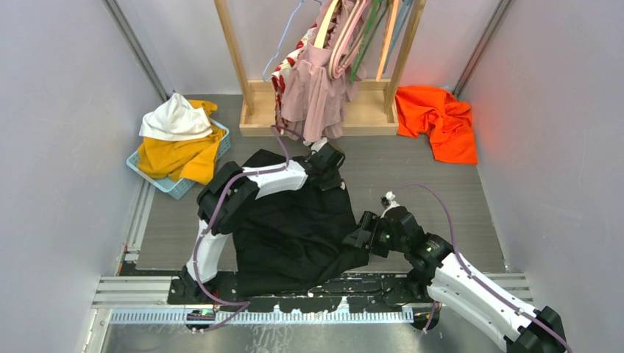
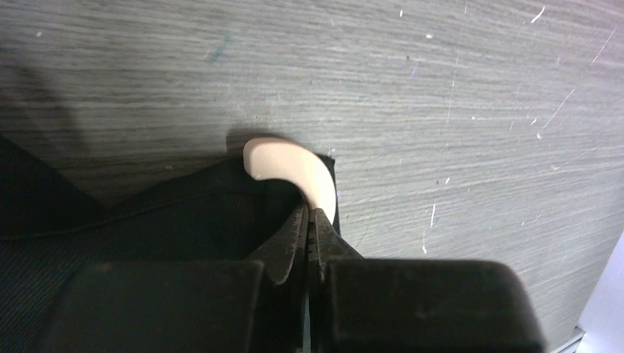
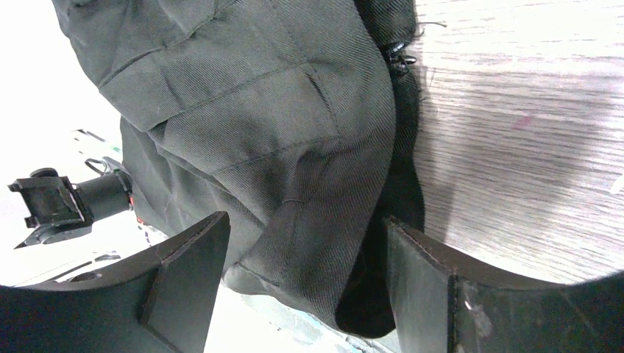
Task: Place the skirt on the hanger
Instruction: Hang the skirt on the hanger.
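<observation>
A black skirt [image 1: 294, 228] lies spread on the grey table between the two arms. My left gripper [image 1: 329, 159] is at the skirt's far edge. In the left wrist view its jaws [image 2: 310, 215] are pressed together on the end of a pale peach hanger [image 2: 291, 163] that sticks out of the skirt's edge [image 2: 184, 220]. The rest of the hanger is hidden under the fabric. My right gripper [image 1: 360, 237] is at the skirt's right side. It is open, with one finger [image 3: 188, 257] on each side of a raised fold of the skirt [image 3: 294, 147].
A wooden rack [image 1: 250, 110] at the back holds several hangers and a pink garment [image 1: 313, 95]. An orange garment [image 1: 441, 121] lies at the back right. A blue basket [image 1: 173, 187] with yellow and white clothes stands at the left. Grey walls close in both sides.
</observation>
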You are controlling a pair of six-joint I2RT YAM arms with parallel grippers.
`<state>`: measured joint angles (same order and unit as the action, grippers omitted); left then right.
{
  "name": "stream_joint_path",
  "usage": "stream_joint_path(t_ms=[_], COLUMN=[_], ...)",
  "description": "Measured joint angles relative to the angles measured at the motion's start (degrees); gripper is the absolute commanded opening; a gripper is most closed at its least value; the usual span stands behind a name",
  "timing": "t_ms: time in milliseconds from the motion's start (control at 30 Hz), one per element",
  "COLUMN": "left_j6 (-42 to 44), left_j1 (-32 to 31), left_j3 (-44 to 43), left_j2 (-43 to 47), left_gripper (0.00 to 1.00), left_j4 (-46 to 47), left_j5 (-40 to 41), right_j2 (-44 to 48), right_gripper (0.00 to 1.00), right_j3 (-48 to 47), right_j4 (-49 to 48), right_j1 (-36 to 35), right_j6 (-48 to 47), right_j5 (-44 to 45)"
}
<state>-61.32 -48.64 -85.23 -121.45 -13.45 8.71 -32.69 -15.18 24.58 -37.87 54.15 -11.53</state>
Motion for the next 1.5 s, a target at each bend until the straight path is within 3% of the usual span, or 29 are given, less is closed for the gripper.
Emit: stream_joint_path(t_ms=[167,333,400,1100,1233,1367,1500], left_j6=[2.75,4.72,4.79,5.29,5.68,6.67,6.93], left_j1=[-0.09,-0.07,-0.04,-0.04,-0.15,-0.35,-0.42], left_j3=[3.23,4.57,4.44,-8.39,-8.33,-7.54,-5.64], left_j2=[3.54,7.15,7.21,-4.39,-4.44,-4.44,-3.69], left_gripper=[0.02,0.3,0.35,0.41,0.35,0.03,0.0], left_j4=[-0.83,-1.66,-1.46,-4.2,-4.2,-3.96,-1.86], left_j5=[-0.37,-1.88,-2.89,-2.47,-2.56,-2.08,-2.03], right_j2=[1.2,3.32,3.56,-1.44,-1.31,-1.31,-1.46], right_gripper=[0.79,0.79,0.79,0.81,0.81,0.81,0.81], right_j3=[0.0,-0.02,-0.02,-1.36,-1.36,-1.36,-1.68], right_j4=[1.84,4.39,4.66,2.8,2.73,2.58,2.8], right_j1=[0.0,0.0,0.0,0.0,0.0,0.0,0.0], right_j6=[0.0,-0.02,0.0,0.02,0.07,0.17,0.15], right_j5=[-0.04,-0.02,0.07,1.18,1.33,1.4,2.51])
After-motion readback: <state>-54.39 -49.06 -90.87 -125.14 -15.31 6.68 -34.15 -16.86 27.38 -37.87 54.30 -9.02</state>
